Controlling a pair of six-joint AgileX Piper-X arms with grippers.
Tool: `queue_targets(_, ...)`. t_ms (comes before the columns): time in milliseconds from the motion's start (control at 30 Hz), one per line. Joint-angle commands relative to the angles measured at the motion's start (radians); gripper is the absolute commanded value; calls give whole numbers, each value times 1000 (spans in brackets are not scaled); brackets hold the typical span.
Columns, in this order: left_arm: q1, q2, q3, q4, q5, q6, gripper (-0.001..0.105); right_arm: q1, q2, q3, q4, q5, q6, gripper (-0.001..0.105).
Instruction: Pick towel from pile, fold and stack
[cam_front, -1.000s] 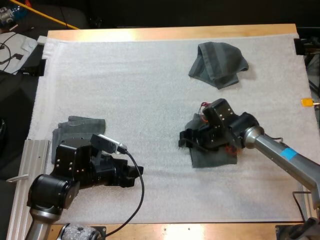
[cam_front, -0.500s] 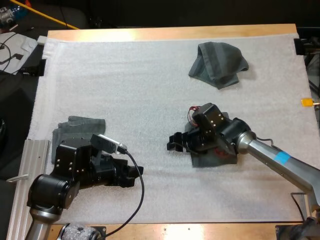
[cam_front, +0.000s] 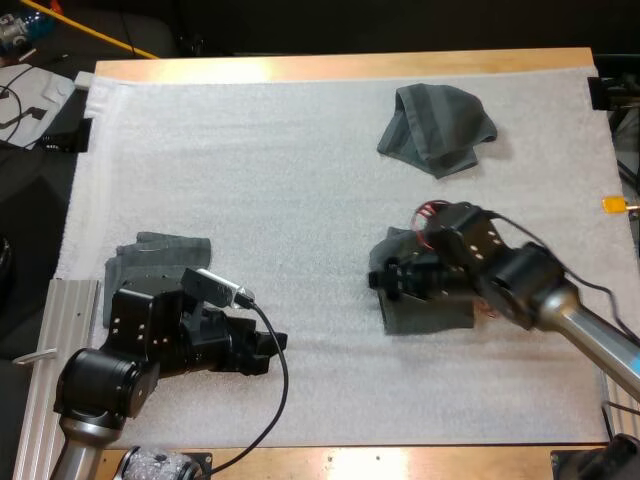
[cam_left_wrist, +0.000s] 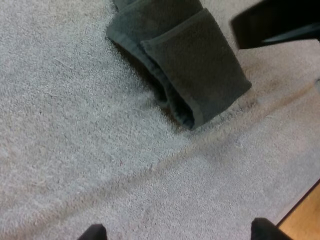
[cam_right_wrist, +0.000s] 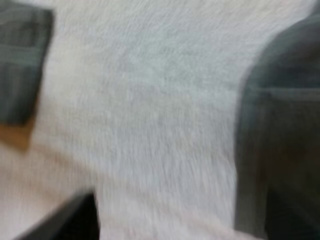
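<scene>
Where the white mat (cam_front: 260, 180) runs nearest me, my left arm lies low, wrist turned toward the middle of the table. My left pincer (cam_front: 268, 345) hovers just over bare mat, tips well apart and clear of everything. The folded stack (cam_front: 150, 258) of grey-green towels sits just beyond that arm at the mat's left side; from the left wrist its layered corner lies ahead of the tips, untouched. Farther in, my right arm reaches across from the right edge. My right pincer (cam_front: 385, 280) hangs at the left edge of a flattened towel (cam_front: 430, 312), blurred, standing apart with bare mat showing between. Far off, well apart, lies the crumpled towel (cam_front: 437, 128), near the wooden table (cam_front: 340, 66) and its far rim.
</scene>
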Motion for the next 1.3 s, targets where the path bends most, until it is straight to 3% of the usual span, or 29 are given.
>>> queue_targets(0,-2,-1,-4,-7,7,5,57,0,-128,-6,104,105,-58,67)
queue_targets(333,-1,-1,-2,-21,11,9,57,0,-404,-6,363,193,-98,67)
queue_targets(600,-2,8,0,-71,14,5,57,4,-554,-7,464,243,-102,67)
queue_targets(800,0,7,-2,-75,15,1,72,2,-578,0,453,231,-98,67)
queue_targets(1067,-18,145,-7,-239,60,-109,72,1,-578,-2,479,304,-114,67)
queue_targets(1267,-151,319,-6,-396,44,-233,72,0,-579,-1,496,315,-123,67)
